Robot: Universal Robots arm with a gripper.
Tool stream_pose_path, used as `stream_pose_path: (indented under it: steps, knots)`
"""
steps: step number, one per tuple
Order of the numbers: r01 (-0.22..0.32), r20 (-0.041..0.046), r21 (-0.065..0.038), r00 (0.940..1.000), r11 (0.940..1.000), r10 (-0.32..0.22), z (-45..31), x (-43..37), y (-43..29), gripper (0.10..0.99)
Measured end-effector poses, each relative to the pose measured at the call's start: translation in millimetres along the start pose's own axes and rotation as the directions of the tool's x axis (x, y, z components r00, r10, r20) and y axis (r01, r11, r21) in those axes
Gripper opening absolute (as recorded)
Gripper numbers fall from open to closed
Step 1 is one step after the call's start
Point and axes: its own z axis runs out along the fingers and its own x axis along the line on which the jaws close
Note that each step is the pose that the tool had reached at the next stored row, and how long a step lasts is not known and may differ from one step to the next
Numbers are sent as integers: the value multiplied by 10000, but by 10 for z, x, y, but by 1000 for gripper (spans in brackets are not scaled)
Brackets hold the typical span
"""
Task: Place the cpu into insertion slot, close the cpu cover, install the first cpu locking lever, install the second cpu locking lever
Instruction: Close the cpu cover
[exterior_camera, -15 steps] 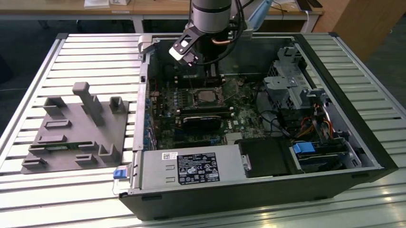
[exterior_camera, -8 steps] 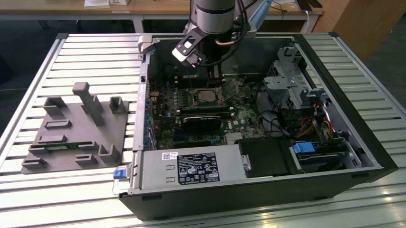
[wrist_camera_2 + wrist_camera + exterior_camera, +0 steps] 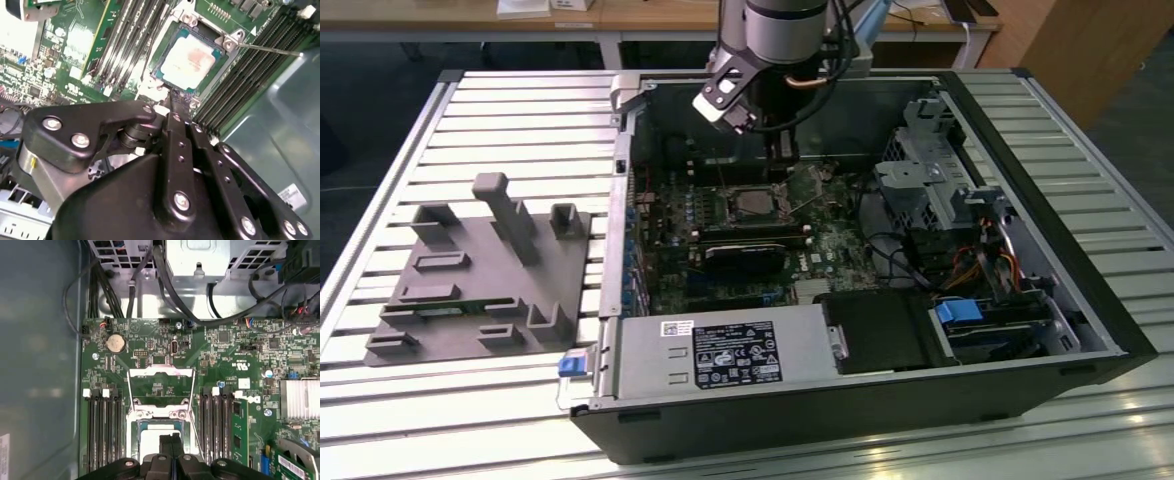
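- The slatted metal table (image 3: 400, 130) carries a grey moulded fixture (image 3: 480, 270) at the exterior view's left; the fixture lies flat, apart from the open computer case (image 3: 854, 410) beside it
- Inside the case, at its near edge, a silver power supply (image 3: 720, 355) lies with its label up; the green board lies beyond it
- The arm comes down from above into the case; the tool (image 3: 785, 150) (image 3: 171, 99) (image 3: 171, 441) has its black fingers (image 3: 165, 446) pressed together, tips just at the edge of the socket; contact cannot be told
- The cpu (image 3: 192, 57) (image 3: 150, 442) sits flat in the insertion slot (image 3: 135, 432), pale metal face up
- The cpu cover (image 3: 160, 371) is swung open, lying back over the board just beside the slot, the board showing through its cut-out
- A thin locking lever (image 3: 270, 49) sticks out free from a socket corner
- A grey drive cage (image 3: 921, 170) stands at the exterior view's right
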Motion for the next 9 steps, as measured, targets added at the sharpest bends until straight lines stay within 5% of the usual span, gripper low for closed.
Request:
stream_pose_path:
  steps: [9]
  knots:
    - [-1,0,37,10000,10000,1,2,3,139,106]
